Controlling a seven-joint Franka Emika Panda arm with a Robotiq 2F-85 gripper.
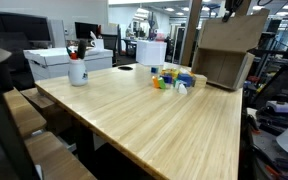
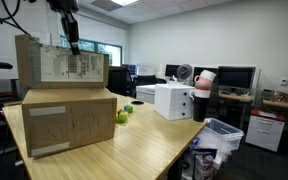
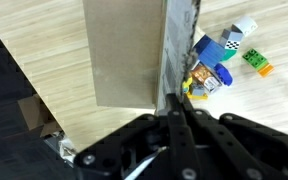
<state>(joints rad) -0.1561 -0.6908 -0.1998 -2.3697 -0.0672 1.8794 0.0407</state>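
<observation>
The gripper [image 3: 174, 108] is seen from the wrist with its jaws drawn narrow, apparently pinched on the top edge of the upright flap [image 3: 179, 50] of a cardboard box [image 2: 69, 120]. The flap lies directly beneath the claw, its edge running straight away from the fingertips. Just beside the box, toy blocks [image 3: 212, 65] are scattered on the pale wooden table [image 1: 154, 120] – an office of desks and monitors is seen behind.
</observation>
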